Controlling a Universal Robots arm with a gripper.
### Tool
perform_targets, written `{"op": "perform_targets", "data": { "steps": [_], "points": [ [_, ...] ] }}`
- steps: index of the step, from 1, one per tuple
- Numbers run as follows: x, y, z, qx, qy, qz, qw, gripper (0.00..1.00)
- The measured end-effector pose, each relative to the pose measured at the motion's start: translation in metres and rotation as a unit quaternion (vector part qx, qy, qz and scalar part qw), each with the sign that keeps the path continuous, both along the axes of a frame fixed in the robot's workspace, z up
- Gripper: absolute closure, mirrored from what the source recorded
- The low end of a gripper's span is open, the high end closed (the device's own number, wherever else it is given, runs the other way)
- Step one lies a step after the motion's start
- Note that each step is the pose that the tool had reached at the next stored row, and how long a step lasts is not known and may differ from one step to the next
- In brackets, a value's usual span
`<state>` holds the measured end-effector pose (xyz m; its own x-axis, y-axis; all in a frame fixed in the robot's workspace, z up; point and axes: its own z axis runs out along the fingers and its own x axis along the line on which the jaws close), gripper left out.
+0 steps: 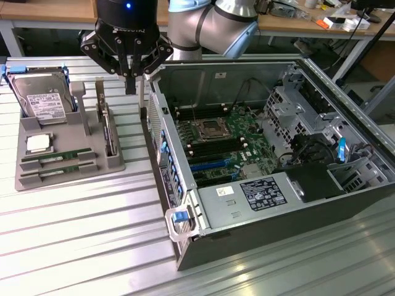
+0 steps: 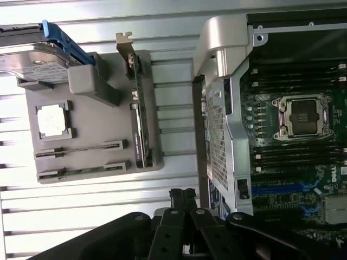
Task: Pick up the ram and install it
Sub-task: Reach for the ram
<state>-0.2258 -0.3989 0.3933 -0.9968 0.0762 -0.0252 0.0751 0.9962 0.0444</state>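
In the exterior view, the gripper (image 1: 131, 86) is seen above the gap between the grey tray (image 1: 37, 180) and the open computer case (image 1: 259, 231), its fingers pressed together with nothing held. Two ram sticks (image 1: 52, 159) are lodged in the tray's slots. In the wrist view, the closed fingertips (image 2: 176, 195) are seen well apart from the ram sticks (image 2: 81, 149).

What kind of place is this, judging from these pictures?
Probably a robotics lab for computer assembly: an open computer case on a ribbed metal table, a gray parts tray, cluttered workbenches behind.
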Motion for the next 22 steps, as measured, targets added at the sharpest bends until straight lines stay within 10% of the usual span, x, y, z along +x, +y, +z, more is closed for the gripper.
{"op": "perform_targets", "data": {
  "steps": [22],
  "points": [
    [-0.044, 0.0, -0.0001, 0.0, 0.0, 0.0, 1.0, 0.89]
  ]
}}
